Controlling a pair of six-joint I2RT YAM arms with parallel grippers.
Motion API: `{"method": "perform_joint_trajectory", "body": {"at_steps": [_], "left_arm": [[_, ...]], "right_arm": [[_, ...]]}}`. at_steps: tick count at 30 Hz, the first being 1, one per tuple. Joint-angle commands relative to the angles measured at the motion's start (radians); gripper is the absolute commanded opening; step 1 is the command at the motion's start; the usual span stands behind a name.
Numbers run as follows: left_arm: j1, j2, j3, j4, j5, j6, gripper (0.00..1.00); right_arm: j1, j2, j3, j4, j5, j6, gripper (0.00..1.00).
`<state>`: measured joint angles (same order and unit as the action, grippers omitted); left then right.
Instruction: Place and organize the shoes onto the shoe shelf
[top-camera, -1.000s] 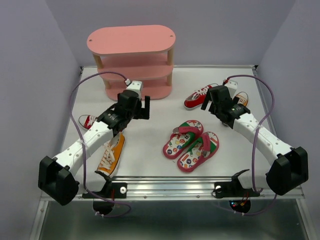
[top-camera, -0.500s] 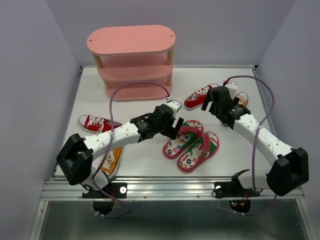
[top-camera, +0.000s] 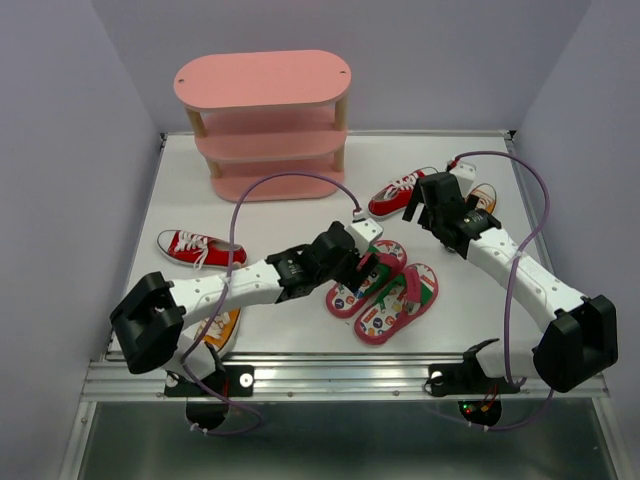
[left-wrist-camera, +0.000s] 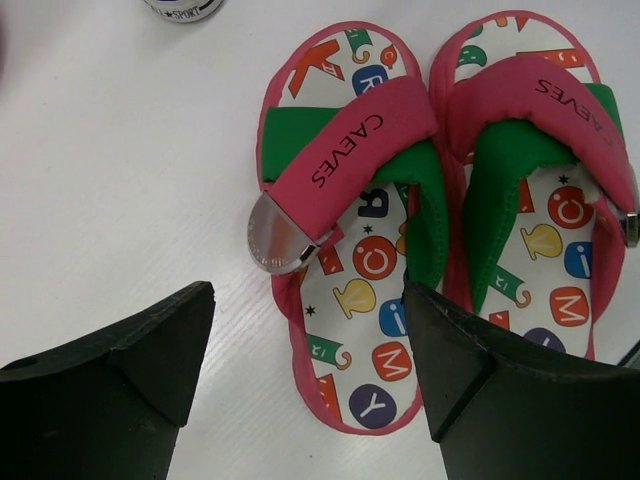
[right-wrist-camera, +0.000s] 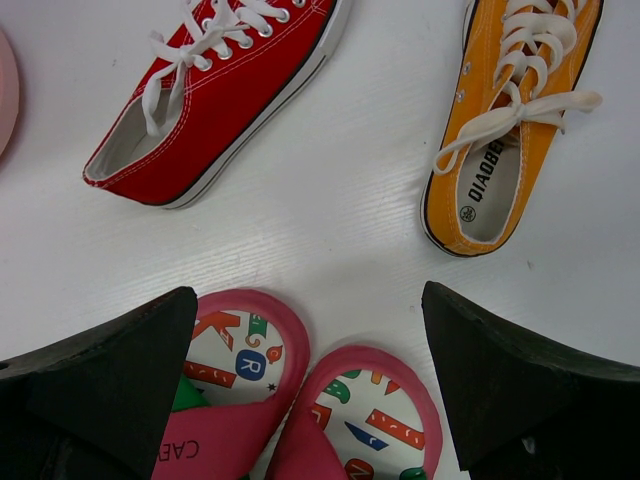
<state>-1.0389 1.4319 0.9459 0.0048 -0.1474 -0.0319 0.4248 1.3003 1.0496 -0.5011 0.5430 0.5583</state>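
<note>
Left gripper (left-wrist-camera: 308, 300) has swung away from the shelf (top-camera: 262, 80) and now sits low over the flip-flops (top-camera: 400, 303), which lie as a pair on the table in front of the shelf's right end. Its jaws are wide apart either side of the left one's strap, holding nothing. Right gripper (right-wrist-camera: 308, 300) hasn't moved: fully spread, empty, hovering right of the shelf near a red sneaker (right-wrist-camera: 225, 90) and an orange sneaker (right-wrist-camera: 500, 120). Reads as the flip-flop pick starting; nothing shelved yet, and the other red sneaker (top-camera: 195, 245) sits front-left of the shelf.
</note>
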Motion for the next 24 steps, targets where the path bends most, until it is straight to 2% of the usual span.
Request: {"method": "perform_joint_trajectory", "body": {"at_steps": [1, 10, 17, 21, 24], "left_arm": [[0.002, 0.047, 0.045, 0.055, -0.043, 0.059, 0.87], [0.0, 0.163, 0.093, 0.021, -0.026, 0.107, 0.88], [0.007, 0.214, 0.099, 0.063, -0.049, 0.116, 0.89], [0.031, 0.239, 0.103, 0.08, -0.023, 0.104, 0.79], [0.048, 0.257, 0.1, 0.098, -0.006, 0.096, 0.77]], "right_arm": [[0.0, -0.013, 0.021, 0.035, 0.011, 0.014, 1.0], [0.0, -0.013, 0.029, 0.036, 0.006, 0.011, 1.0], [0.0, -0.004, 0.033, 0.035, -0.002, 0.014, 1.0], [0.0, -0.003, 0.033, 0.036, -0.002, 0.014, 1.0], [0.0, -0.003, 0.029, 0.035, 0.0, 0.014, 1.0]]}}
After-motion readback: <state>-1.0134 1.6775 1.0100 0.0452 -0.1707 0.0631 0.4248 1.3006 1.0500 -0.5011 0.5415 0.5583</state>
